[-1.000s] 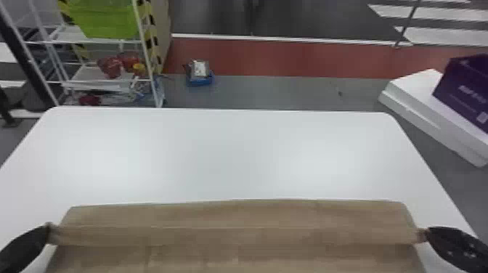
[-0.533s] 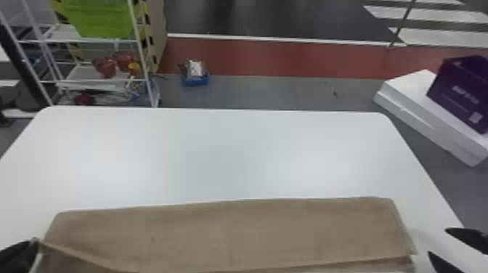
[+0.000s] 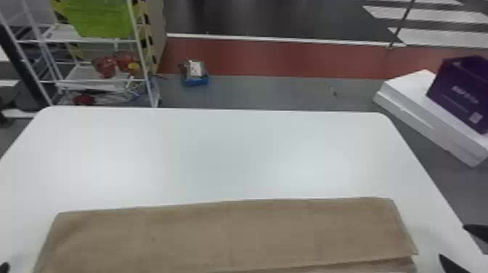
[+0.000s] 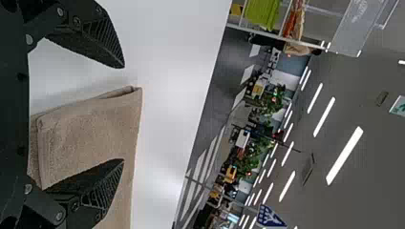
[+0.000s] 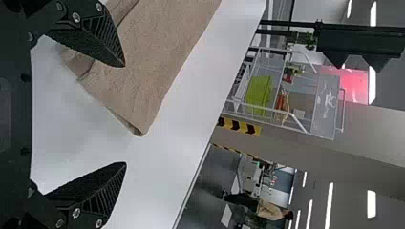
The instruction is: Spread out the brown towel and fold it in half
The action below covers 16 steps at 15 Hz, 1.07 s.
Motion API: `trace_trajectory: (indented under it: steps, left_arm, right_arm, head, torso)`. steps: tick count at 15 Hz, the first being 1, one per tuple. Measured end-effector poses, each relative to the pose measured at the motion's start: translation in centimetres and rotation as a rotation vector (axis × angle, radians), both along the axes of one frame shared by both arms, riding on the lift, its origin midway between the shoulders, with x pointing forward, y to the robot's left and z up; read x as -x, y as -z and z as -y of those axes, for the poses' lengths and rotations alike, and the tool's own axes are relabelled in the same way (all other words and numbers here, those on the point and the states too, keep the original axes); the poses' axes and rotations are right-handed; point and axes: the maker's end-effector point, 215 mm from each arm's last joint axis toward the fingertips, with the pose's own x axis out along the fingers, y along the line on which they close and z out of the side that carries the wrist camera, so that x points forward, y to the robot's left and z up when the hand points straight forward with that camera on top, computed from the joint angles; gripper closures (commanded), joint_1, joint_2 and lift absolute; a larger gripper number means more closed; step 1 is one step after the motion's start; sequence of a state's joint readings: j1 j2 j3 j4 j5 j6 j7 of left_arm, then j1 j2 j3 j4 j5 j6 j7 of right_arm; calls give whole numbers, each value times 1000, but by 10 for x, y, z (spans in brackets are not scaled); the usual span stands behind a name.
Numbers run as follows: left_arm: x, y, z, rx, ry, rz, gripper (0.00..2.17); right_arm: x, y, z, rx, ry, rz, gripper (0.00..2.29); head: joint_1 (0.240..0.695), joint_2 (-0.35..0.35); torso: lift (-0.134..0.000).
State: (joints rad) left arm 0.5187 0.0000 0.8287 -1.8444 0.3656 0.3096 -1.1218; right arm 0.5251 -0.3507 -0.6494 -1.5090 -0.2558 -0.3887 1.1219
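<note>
See the brown towel (image 3: 232, 236) lying flat in a wide band across the near part of the white table (image 3: 218, 156), folded into layers, with a lower layer peeping out under the upper one at the near right corner. Find the left gripper (image 3: 4, 268) at the bottom left corner, near the towel's left end — wide open in its wrist view, with one finger in front of the towel and the other over white tabletop. Find the right gripper (image 3: 451, 242) just beyond the towel's right end, likewise open, with both fingertips apart from the cloth in the head view. Look past the table to a green bin (image 3: 98, 18) on a white rack (image 3: 139, 43) at left — and, at right, to a purple box (image 3: 457, 94) on white packaging (image 3: 432, 123).
</note>
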Motion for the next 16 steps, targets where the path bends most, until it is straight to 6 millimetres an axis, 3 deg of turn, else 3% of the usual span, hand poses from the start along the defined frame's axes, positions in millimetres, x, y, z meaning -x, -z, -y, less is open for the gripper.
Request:
trace_trajectory:
  steps: [2,5,10,13,16]
  left_arm:
    - [3,-11,-12,21,-27,-18,22]
    - [3,-14,-8,54,-33,-99,22]
    - [7,18,-1,92,-87,-254,22]
    - [13,34,4,136,-111,-355,22]
    - [13,41,7,130,-114,-396,22]
  right_arm:
    - [-2,0,0,-16,6,-1,154]
    - [-8,-3,-3,-58,41,-3,164]
    - [-10,-7,3,-139,110,-57,218]
    - [-4,5,15,-201,161,-133,377]
    - [4,16,27,-263,209,-200,377]
  head:
    - [695,-20]
    - [695,-22]
    - [695,-45]
    - [695,-68]
    - [695,-110]
  torso:
    - [-123]
    - [-123]
    - [-123]
    - [-123]
    - [-123]
